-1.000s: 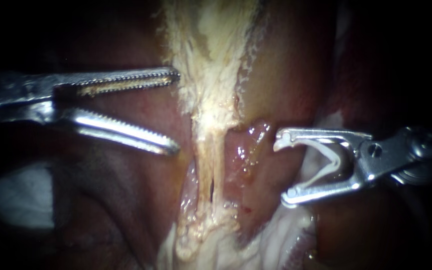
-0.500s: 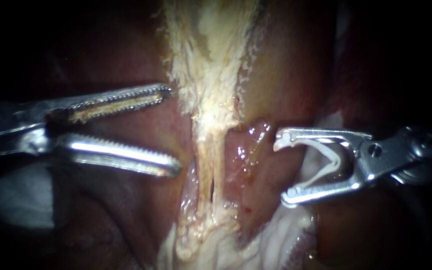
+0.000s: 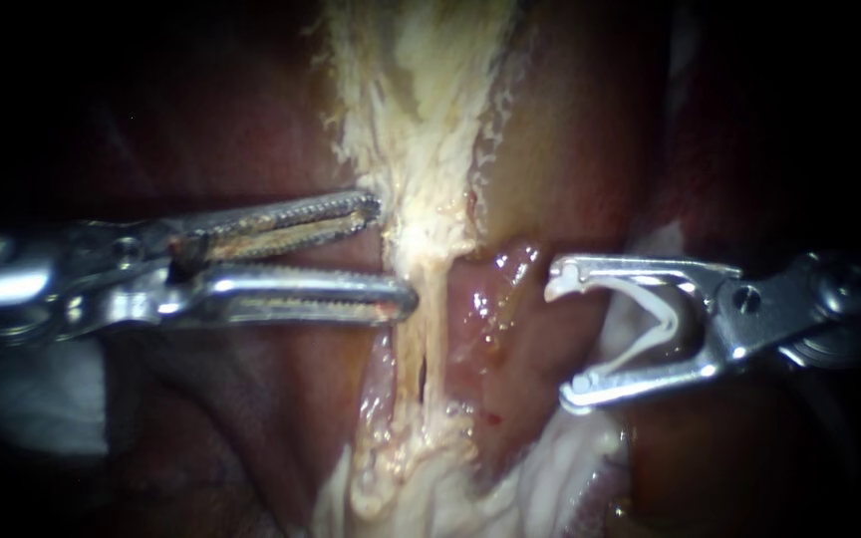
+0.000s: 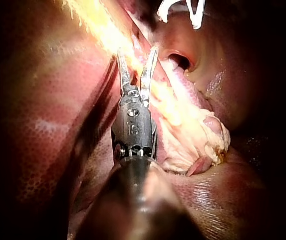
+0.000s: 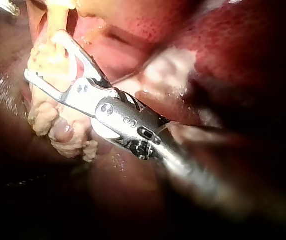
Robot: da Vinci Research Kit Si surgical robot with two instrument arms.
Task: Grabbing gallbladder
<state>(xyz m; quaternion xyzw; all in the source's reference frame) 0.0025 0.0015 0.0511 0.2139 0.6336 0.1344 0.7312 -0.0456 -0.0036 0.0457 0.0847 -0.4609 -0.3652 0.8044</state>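
As our left instrument (image 3: 396,254) dropped and advanced over the last second, its serrated jaws narrowed to a slim gap. Their tips reached the pale, frayed edge of the gallbladder (image 3: 421,169) just ahead, gripping nothing yet, so we judged the grab close. Our right instrument (image 3: 562,339) stayed put beyond that tissue, its wide-set jaws holding a white clip (image 3: 650,324).

No label, brand, sign or printed text shows on the tissue in any view. The only markings are small engraved character marks on the wrist housings (image 4: 133,127) of both instruments, seen in the wrist views. Nothing readable shows in the endoscope view.
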